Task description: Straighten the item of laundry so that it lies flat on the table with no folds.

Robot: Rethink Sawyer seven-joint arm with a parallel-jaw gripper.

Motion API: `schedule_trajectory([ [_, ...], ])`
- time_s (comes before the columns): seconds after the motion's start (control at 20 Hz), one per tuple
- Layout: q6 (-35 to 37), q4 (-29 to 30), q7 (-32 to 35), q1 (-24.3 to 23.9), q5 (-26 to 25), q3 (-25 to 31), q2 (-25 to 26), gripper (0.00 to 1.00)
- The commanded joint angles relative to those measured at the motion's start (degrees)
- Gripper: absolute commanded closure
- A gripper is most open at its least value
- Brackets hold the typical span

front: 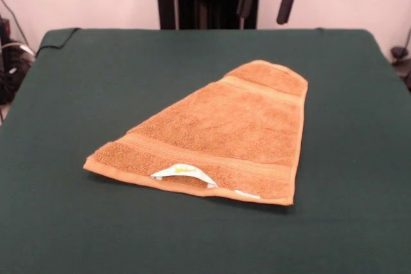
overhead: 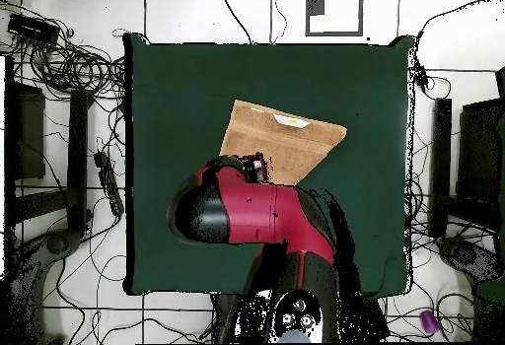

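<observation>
The towel [front: 221, 136] lies on the surface [front: 77, 94], which is draped in dark green cloth. In the front view the towel sits a little toward 3 o'clock of centre. Its shape there is a tapering wedge: a wide hemmed edge faces 6 o'clock, and the cloth narrows to a rounded end near 1 o'clock. The long slanted side, running from 8 o'clock up to 1 o'clock, reads as a fold, with part of the cloth doubled under or over. A woven band crosses the towel near each end. A white label [front: 183, 171] curls up from the wide hem at 6 o'clock.

In the overhead view the towel [overhead: 286, 139] lies near the middle of the surface [overhead: 168, 85], with its label edge toward 12 o'clock. The red and black arm [overhead: 256, 218] reaches in from 6 o'clock and covers the towel's narrow end.

The end effector can be picked out at the top of the front view, and it is wide open.
</observation>
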Motion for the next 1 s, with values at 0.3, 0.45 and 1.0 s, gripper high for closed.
schedule_trajectory([
  [0.3,2.69,2.68,5.77,-6.36,4.26,9.47,4.73,0.00],
  [0.45,7.13,0.29,2.60,-8.85,4.73,12.04,5.24,0.00],
  [1.0,13.33,-2.53,0.48,-12.23,4.19,16.06,6.09,0.00],
])
